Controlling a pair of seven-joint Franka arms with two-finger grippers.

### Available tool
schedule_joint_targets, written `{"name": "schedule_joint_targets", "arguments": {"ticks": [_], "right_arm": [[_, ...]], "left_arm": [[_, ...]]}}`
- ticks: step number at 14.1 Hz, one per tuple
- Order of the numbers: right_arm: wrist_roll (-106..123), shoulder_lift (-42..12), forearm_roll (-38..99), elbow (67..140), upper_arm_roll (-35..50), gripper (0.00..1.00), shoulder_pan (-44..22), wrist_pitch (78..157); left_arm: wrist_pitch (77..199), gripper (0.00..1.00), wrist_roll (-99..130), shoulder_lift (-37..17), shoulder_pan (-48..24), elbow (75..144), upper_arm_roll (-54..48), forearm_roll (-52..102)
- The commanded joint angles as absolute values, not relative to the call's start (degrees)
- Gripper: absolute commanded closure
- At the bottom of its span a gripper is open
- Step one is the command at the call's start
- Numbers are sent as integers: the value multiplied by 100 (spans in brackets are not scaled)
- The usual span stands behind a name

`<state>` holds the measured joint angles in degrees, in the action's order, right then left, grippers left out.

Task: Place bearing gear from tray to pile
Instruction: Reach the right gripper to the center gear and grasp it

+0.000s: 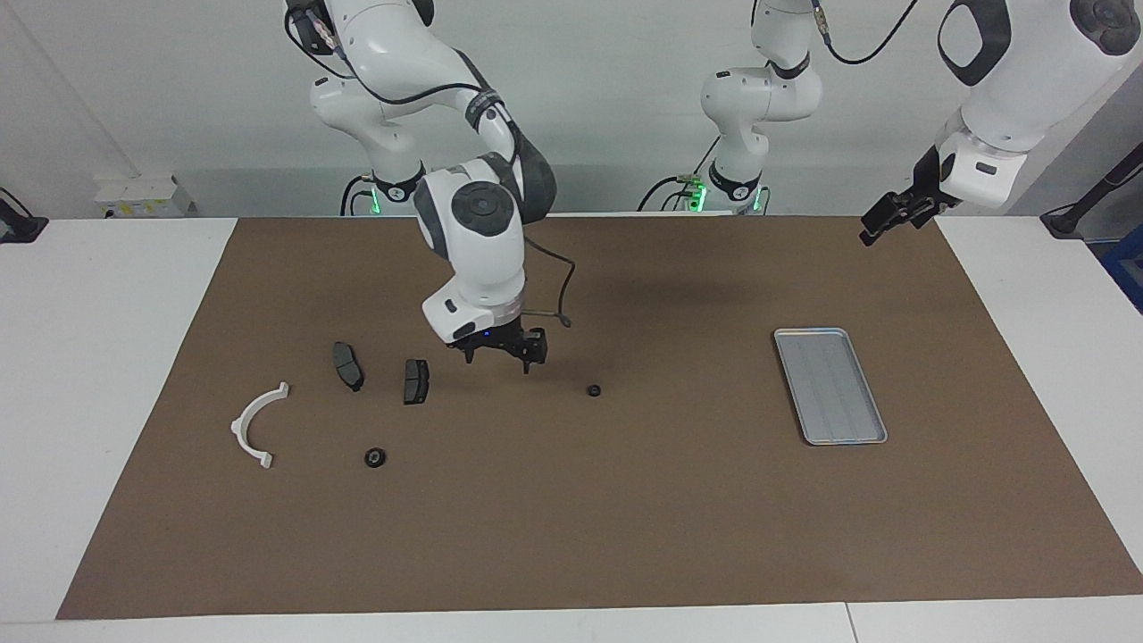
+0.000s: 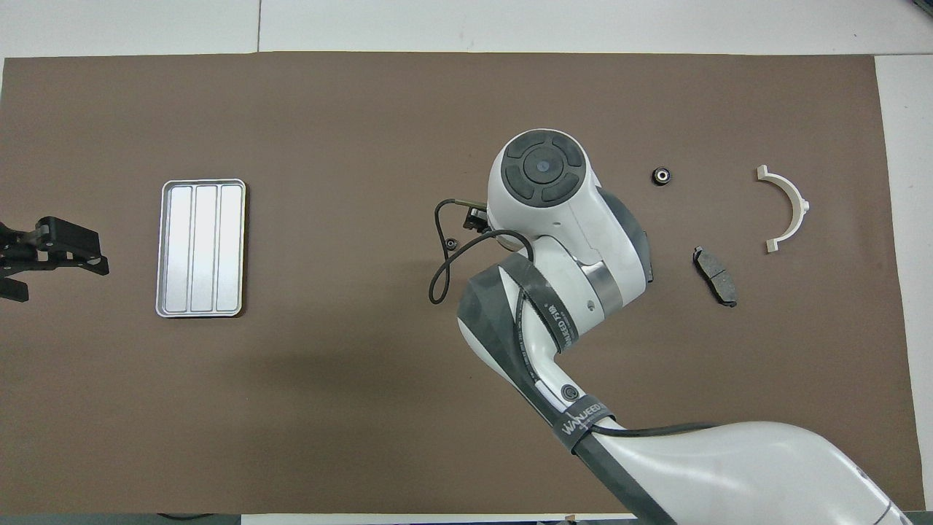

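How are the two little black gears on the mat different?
One gear lies by the pile, beside the white bracket; the other gear lies alone mid-mat, between the pile and the tray. The first lies farther from the robots than the second. The right gripper is closer to the second. Both are small, dark and round, flat on the mat.

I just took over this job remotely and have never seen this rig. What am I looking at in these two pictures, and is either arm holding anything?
Two white robot arms work at a table covered by a brown mat. One camera faces them; the other looks down from above their end.

The right gripper hangs open and empty over the mat, between a dark grey brake pad and a small black bearing gear. The left gripper waits near the flat silver metal tray, which holds nothing.

Near the right arm's end lie a second brake pad, a white semicircular plastic bracket and another gear.
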<state>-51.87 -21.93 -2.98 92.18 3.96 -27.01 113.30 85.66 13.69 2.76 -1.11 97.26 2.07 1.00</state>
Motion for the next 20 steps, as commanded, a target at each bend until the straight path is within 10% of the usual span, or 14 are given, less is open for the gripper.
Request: {"name": "schedule_joint_targets", "arguments": {"ticks": [1, 20], "right_arm": [[-5772, -2398, -193, 9028, 413, 0, -2995, 11399], [-6337, -3814, -580, 8508, 396, 0, -3261, 12375]], "left_arm": [[8754, 0, 1345, 510, -9, 9993, 149, 62], [9369, 0, 756, 545, -70, 10301, 88, 158]]}}
